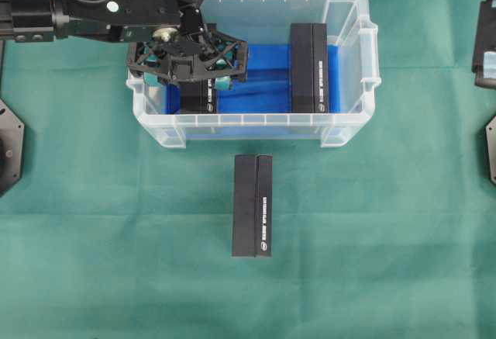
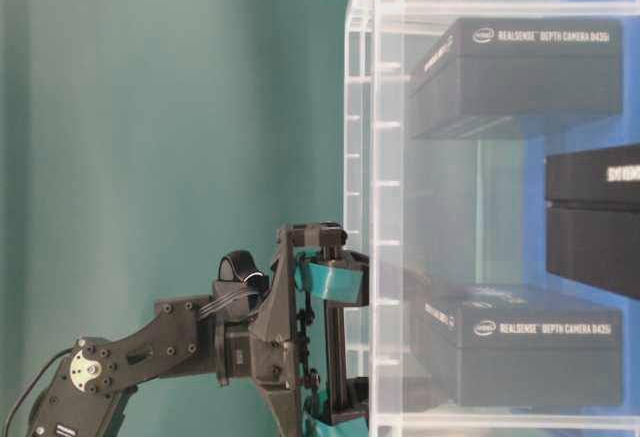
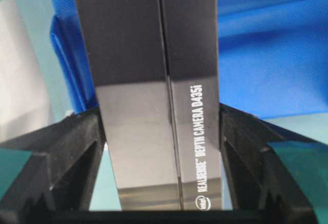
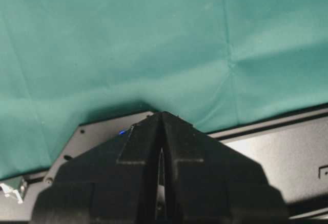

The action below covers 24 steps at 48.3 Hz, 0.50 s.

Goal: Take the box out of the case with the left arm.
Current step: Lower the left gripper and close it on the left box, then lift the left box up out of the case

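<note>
Fingers (image 3: 77, 152) of the left gripper (image 1: 203, 75) stand on either side of a black box (image 3: 154, 96) inside the case, both pressed against its long sides in the left wrist view, so they are clamped on it. After them, from the largest thing down: the green cloth (image 1: 116, 238) covers the whole table. On it sits the case (image 1: 350, 126), a clear plastic bin with a ribbed rim and a blue cloth (image 1: 263, 83) lining its bottom. The left arm (image 1: 85, 13) reaches in over the case's left rim from the upper left of the overhead view, its black lattice gripper pointing down into the left end of the bin. The gripped box lies on the blue lining at that left end, white lettering along one long face. A second black box (image 1: 310, 67) lies in the right half of the case, well apart from the first. A third black box (image 1: 253, 205) lies outside on the green cloth, just below the case's near wall. The right gripper (image 4: 161, 157) hangs over bare green cloth and a black base plate (image 4: 287, 152), its fingers closed together with only a thin slit between them.
</note>
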Motion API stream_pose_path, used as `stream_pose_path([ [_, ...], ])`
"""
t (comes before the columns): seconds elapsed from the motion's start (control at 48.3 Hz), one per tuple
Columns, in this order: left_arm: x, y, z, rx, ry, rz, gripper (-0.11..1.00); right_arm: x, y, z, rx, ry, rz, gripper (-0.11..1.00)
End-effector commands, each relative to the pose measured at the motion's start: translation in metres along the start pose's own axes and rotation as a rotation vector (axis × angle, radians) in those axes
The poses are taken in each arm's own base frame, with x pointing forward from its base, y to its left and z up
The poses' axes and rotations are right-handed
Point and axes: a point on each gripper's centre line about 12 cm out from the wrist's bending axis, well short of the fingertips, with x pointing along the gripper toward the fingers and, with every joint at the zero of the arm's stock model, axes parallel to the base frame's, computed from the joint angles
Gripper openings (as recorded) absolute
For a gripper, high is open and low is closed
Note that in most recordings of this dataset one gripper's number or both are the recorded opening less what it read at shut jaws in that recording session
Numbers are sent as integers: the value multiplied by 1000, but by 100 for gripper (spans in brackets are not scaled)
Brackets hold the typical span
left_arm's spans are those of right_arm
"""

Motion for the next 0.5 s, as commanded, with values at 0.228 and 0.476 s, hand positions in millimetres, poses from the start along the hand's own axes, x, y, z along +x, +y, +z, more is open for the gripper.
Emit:
stream_pose_path([
  [0.228,-4,-3,0,-7,-3,-30,61,-3,-1,2,3,-14,1,2],
  [0.476,-9,-3,-1,-6,-2,-31,61,-3,-1,2,2,-14,1,2],
])
